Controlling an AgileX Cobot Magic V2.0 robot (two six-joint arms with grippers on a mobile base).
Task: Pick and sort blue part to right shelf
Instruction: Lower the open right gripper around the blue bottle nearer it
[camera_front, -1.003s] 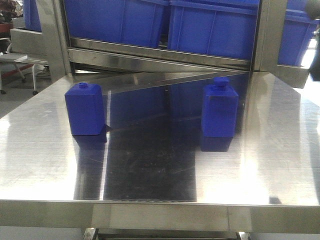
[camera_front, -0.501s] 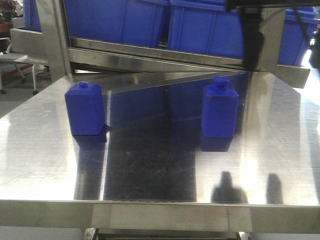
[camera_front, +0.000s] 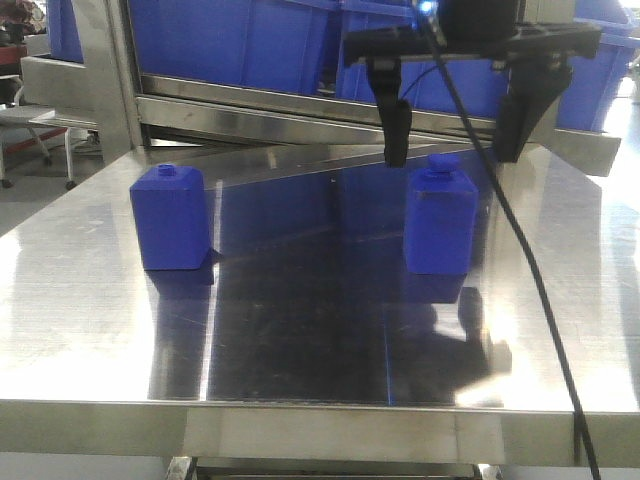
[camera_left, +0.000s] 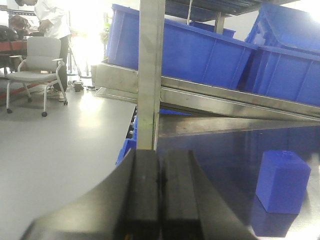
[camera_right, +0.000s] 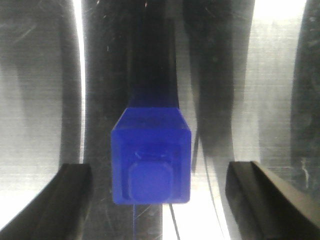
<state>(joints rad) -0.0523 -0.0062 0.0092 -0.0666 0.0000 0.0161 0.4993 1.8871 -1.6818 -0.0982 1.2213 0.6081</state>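
The blue part (camera_front: 439, 222), tall and narrow with a round cap, stands upright on the right of the steel table (camera_front: 90, 300). My right gripper (camera_front: 458, 140) hangs open just above it, one finger (camera_front: 397, 130) to its left and the other to its right, both clear of it. The right wrist view looks straight down on the blue part (camera_right: 151, 160), centred in the wide-open right gripper (camera_right: 160, 172). My left gripper (camera_left: 160, 185) is shut on nothing, off the table's left side. The right shelf (camera_front: 300, 112) with its blue bins (camera_front: 430, 60) stands behind the table.
A squatter blue block (camera_front: 170, 218) stands on the table's left, also seen in the left wrist view (camera_left: 282, 181). A steel rack post (camera_left: 151, 75) rises ahead of the left gripper. A chair (camera_left: 37, 65) and a person stand far left. A black cable (camera_front: 540, 300) hangs from the right arm.
The right gripper has come into the front view from the top right and now hangs spread over the blue part. Both blue blocks have stayed where they were.
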